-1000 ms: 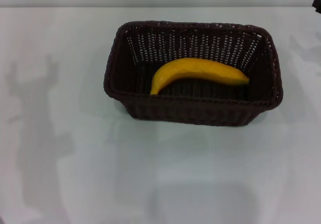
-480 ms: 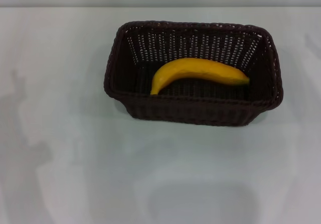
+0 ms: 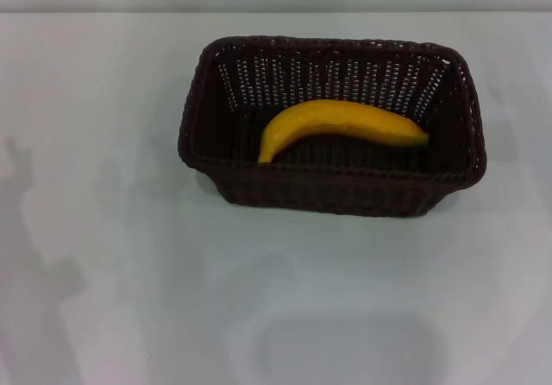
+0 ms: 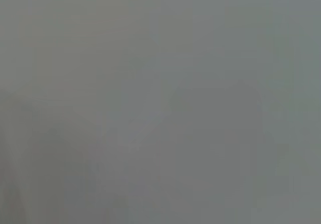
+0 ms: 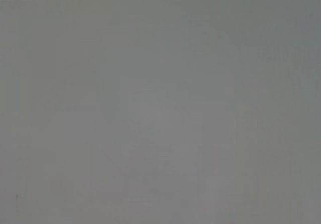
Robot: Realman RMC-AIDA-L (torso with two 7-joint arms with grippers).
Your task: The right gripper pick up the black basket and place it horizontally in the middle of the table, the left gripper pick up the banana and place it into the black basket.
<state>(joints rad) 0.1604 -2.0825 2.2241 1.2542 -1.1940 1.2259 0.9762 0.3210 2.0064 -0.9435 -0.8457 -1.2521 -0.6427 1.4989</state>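
Starting at your left, operator: the white table (image 3: 95, 100) runs bare out that way from the black basket (image 3: 332, 197), with only a faint grey shadow on it near the lower left corner of the head view. Neither the left gripper nor the right gripper shows in any view, so you cannot tell whether their fingers are spread or pressed together.

Moving in, you reach the basket itself, a dark woven wicker rectangle with openwork sides and a braided rim, sitting flat on the table with its long side running left to right across the head view.

Inside the basket lies the banana (image 3: 341, 124), yellow, curved, resting on the basket floor. Its blunt end sits toward the basket's left near wall, its body arches toward the far wall, and its dark, greenish tip points at the basket's right wall.

To the right of the basket, more plain table. Both wrist views give you only flat grey.
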